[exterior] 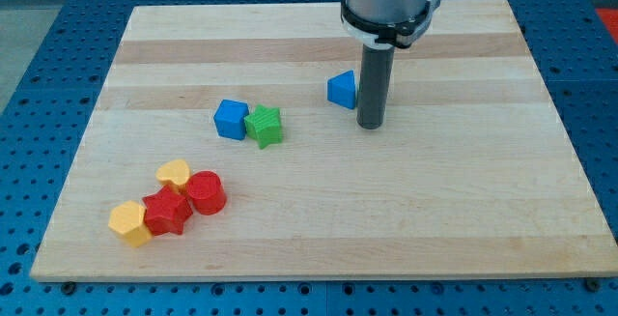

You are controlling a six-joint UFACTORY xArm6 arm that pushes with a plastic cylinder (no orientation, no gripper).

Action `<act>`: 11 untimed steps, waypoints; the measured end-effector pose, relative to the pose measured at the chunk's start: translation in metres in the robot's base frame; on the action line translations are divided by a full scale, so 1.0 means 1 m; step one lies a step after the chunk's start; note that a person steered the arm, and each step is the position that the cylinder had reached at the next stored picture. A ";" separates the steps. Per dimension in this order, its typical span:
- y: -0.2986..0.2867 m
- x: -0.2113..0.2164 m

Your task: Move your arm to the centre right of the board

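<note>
My tip (372, 124) rests on the wooden board (435, 210), a little right of the board's middle and slightly toward the view's top. The rod rises from it to the arm's grey collar at the view's top. A blue triangular block (340, 90) sits just left of the rod, touching or nearly touching it. A blue cube (231, 119) and a green star block (264, 126) sit side by side further left of my tip.
At the view's lower left lies a cluster: a yellow heart block (174, 173), a red cylinder (206, 192), a red star block (167, 211) and a yellow hexagon block (129, 223). A blue perforated table surrounds the board.
</note>
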State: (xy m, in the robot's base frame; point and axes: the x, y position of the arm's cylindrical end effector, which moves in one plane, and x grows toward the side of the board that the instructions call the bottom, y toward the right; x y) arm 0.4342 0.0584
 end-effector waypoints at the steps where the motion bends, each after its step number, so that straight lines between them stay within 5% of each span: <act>1: -0.028 -0.005; 4: -0.111 -0.067; 7: -0.023 -0.080; 11: 0.163 0.046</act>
